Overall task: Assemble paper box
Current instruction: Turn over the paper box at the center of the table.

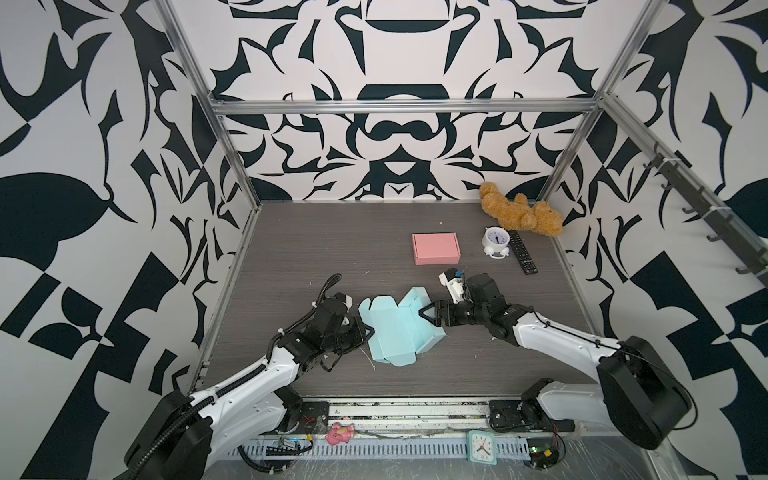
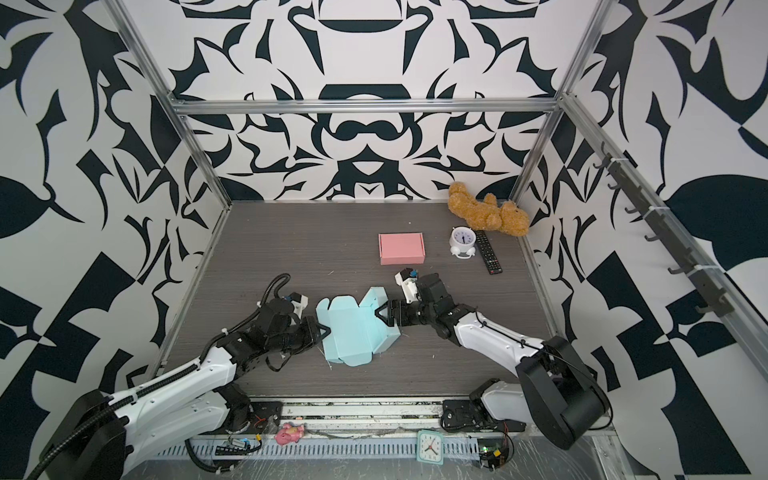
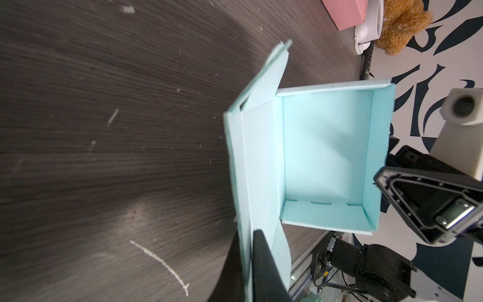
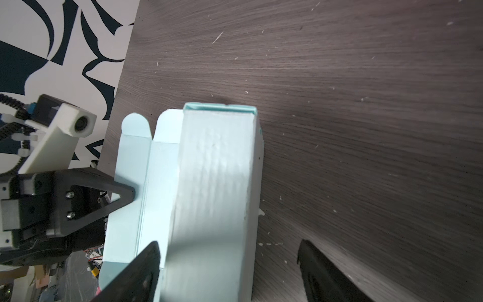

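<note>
The light-blue paper box (image 1: pixel 395 328) (image 2: pixel 353 330) lies half folded in the middle of the table, one end raised into walls and the flaps toward the left arm still spread flat. My left gripper (image 1: pixel 371 331) (image 2: pixel 326 331) (image 3: pixel 248 235) is shut on the edge of the flat panel, with a black finger on each face of the sheet. My right gripper (image 1: pixel 424 313) (image 2: pixel 380 313) (image 4: pixel 228 243) is open and straddles the raised wall (image 4: pixel 214 183). One finger stands close against that wall. The other is well clear, over bare table.
A closed pink box (image 1: pixel 436 248) sits behind the work. A white alarm clock (image 1: pixel 495 241), a black remote (image 1: pixel 523 252) and a brown teddy bear (image 1: pixel 519 210) lie at the back right. A pink toy (image 1: pixel 340 432) and a teal clock (image 1: pixel 482 446) rest on the front rail.
</note>
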Robot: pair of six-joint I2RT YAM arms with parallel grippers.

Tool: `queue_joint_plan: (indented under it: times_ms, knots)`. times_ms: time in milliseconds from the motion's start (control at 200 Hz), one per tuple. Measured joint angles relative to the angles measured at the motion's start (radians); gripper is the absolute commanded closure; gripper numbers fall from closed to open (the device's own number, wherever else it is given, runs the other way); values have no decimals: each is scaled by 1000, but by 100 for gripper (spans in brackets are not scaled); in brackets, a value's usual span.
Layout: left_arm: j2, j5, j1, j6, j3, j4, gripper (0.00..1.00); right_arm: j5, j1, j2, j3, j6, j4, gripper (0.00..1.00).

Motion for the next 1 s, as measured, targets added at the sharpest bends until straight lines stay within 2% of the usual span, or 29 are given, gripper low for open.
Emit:
queue_joint_plan:
  times_ms: [290,500,790,1000]
  knots:
    - [-48,-4,0,26,48,-85,94,164,0,-174,0,-74,-190,14]
    - [-60,-5,0,102,147,-209,95,238,0,-244,1,-112,-264,13]
    - [-27,42,2,291,362,-438,94,248,0,-276,2,-140,-220,13]
    - [36,85,2,468,544,-609,94,195,0,-320,-53,-161,-20,12]
